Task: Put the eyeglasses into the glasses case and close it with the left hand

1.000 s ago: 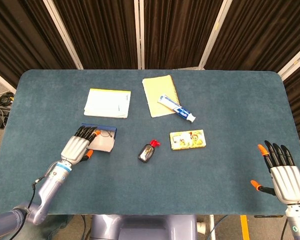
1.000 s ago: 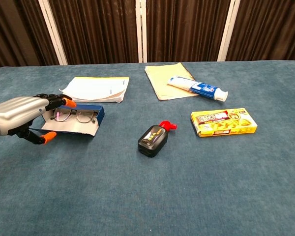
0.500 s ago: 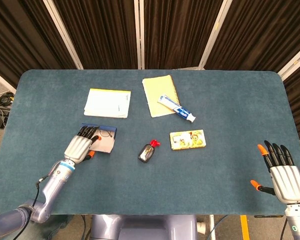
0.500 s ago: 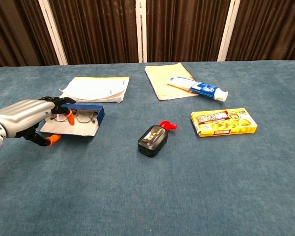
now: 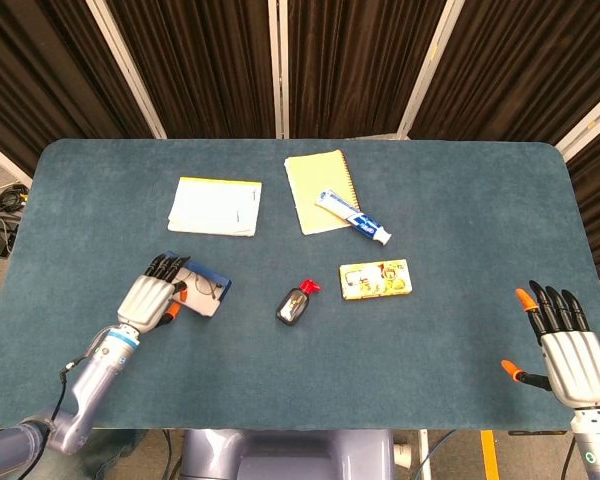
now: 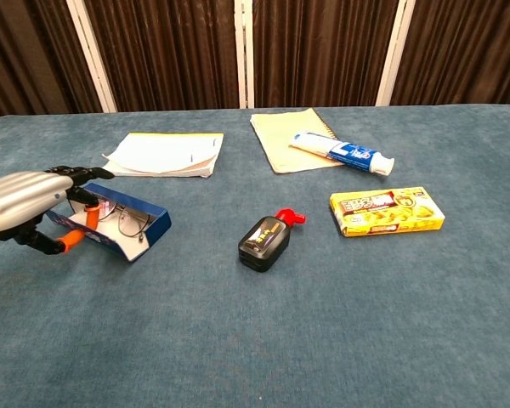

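Since the previous second the glasses case [image 6: 110, 225] has rotated on the bench [image 5: 430, 350], its far end swinging toward the ink bottle [image 6: 264, 240]. The eyeglasses [image 6: 123, 223] lie inside the open case; the lid is not yet shut. The left hand [image 6: 34, 208] has its fingers hooked over the case's near end, with the thumb below; this appears to be a grip on the case, not mere contact. Judgement: insertion is done; closing remains.

The right hand [image 5: 565, 345] is open, fingers spread, near the bench's right front edge. Bare cloth surrounds the case; the paper pad [image 5: 216, 206] is well apart behind.
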Robot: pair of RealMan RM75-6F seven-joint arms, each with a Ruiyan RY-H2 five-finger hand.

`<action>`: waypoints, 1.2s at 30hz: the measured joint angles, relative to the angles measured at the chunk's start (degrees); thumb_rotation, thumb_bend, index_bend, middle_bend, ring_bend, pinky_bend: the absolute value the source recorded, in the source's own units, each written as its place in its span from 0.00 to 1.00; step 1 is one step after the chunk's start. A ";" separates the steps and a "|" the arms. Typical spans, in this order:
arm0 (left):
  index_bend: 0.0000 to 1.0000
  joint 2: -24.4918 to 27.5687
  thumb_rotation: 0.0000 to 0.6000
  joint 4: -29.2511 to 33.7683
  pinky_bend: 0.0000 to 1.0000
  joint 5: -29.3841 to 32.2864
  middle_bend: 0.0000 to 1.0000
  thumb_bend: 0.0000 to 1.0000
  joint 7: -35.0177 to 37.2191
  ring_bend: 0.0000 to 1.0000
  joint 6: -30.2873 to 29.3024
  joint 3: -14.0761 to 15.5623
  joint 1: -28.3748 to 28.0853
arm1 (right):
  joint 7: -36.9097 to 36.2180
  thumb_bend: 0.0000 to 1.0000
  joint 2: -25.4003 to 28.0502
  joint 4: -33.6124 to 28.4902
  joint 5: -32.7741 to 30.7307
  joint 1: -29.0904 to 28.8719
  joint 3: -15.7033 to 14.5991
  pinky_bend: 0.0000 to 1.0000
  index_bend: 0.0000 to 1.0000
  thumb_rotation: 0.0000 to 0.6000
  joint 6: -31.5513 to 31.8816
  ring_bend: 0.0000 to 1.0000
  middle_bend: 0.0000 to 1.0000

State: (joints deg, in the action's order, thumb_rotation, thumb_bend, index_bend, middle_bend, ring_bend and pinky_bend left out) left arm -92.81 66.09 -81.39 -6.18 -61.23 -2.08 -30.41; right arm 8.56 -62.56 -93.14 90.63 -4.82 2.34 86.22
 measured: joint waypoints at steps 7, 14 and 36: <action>0.65 6.18 1.00 6.90 0.00 0.24 0.00 0.55 -2.93 0.00 -1.04 1.33 1.82 | -0.19 0.00 0.12 -0.20 0.13 0.13 -0.10 0.00 0.00 1.00 0.18 0.00 0.00; 0.65 14.16 1.00 18.69 0.00 3.00 0.00 0.57 -6.42 0.00 0.09 1.62 2.62 | -0.19 0.00 0.09 -0.13 -0.18 0.02 0.02 0.00 0.00 1.00 -0.09 0.00 0.00; 0.00 9.96 1.00 17.02 0.00 12.31 0.00 0.26 -11.02 0.00 7.21 -1.94 -2.00 | -0.05 0.00 0.03 0.06 -0.41 0.04 0.14 0.00 0.00 1.00 -0.05 0.00 0.00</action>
State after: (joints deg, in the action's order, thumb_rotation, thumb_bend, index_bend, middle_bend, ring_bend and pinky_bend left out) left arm -82.85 83.11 -69.08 -17.20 -54.02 -4.03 -32.41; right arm 8.51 -62.54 -93.08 90.22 -4.78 2.48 86.17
